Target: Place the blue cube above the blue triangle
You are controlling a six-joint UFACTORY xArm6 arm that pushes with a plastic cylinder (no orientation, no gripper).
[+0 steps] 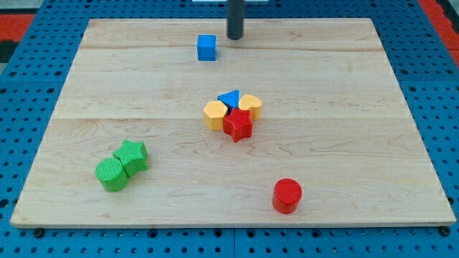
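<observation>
Red cylinder block (287,195) nearest; my tip (235,36) (bare rod, grips nothing) sits just right of blue cube (206,47), already above blue triangle (230,98); next: nudge rightward to align, prob

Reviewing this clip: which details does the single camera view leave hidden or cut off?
- Arm: cut off by the view's top; only the rod down to my tip shows, right of the blue cube.
- Blue triangle: its lower part is hidden by the red star, with a yellow hexagon and yellow heart crowding it.
</observation>
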